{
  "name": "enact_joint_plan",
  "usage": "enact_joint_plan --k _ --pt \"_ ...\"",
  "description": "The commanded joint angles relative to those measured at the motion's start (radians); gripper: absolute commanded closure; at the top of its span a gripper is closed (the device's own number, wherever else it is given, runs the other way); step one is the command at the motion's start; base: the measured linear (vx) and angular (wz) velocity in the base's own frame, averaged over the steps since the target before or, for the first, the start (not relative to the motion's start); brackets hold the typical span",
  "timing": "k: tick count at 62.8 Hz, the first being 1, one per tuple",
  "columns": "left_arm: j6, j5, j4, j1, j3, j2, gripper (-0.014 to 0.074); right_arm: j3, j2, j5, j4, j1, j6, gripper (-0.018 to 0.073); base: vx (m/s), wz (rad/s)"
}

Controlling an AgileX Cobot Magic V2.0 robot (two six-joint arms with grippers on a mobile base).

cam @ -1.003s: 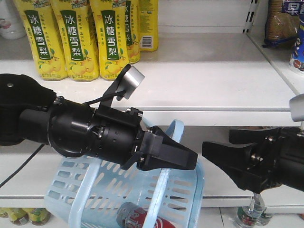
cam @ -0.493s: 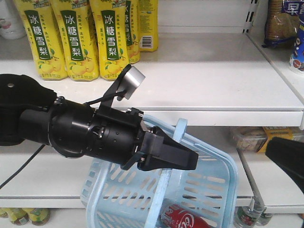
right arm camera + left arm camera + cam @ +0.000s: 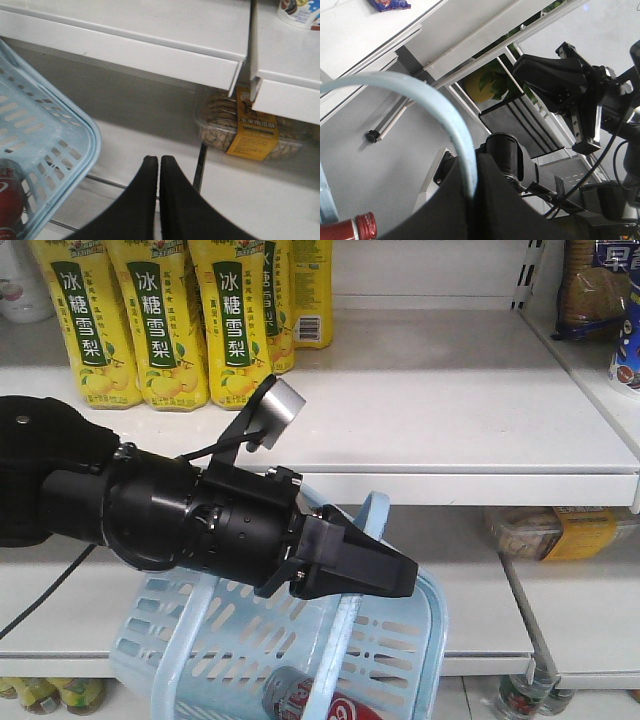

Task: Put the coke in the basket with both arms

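Both sets of jaws are closed, but only one holds anything. We see the left gripper (image 3: 388, 571) reaching in from the left in the front view, clamped on one hoop handle (image 3: 372, 515) of the basket (image 3: 432, 612). The left wrist view shows the same pale blue hoop curving down and vanishing between the two black fingers. A silver-faced disc (image 3: 281, 404) sits on a bracket above that wrist.

We see the basket hanging beneath the gripper, tilted, with its other handle (image 3: 187, 638) lying down across the near slotted wall. The coke (image 3: 325, 704) lies on its side inside the basket at the bottom. Its long axis runs from upper left to lower right in the front view, with the red label toward the lower right. We cannot tell from there which end carries the cap. The left wrist view catches only the ribbed red cap, pointing to that picture's right.

The right gripper (image 3: 159, 161) has its fingers pressed together with nothing between them, well apart from the basket's rim, in front of a snack box (image 3: 250, 127) under a white shelf (image 3: 150, 50). Yellow drink bottles (image 3: 150, 325) stand on the upper shelf.
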Motion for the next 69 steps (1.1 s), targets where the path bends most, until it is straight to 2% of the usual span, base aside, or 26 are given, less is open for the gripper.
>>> enact_joint_plan --k 1,10,69 --pt "0.016 0.005 -0.113 -0.002 -0.040 -0.048 0.0602 -0.030 0.008 -0.021 -0.024 -0.005 0.015 0.0563 0.00 0.00" --pt "0.016 0.005 -0.113 -0.002 -0.040 -0.048 0.0602 -0.030 0.008 0.014 -0.018 -0.005 0.015 0.0561 0.00 0.00" --pt "0.017 -0.003 -0.108 -0.002 -0.039 -0.041 0.0602 -0.030 0.008 0.015 -0.019 -0.005 0.015 0.0561 0.00 0.00"
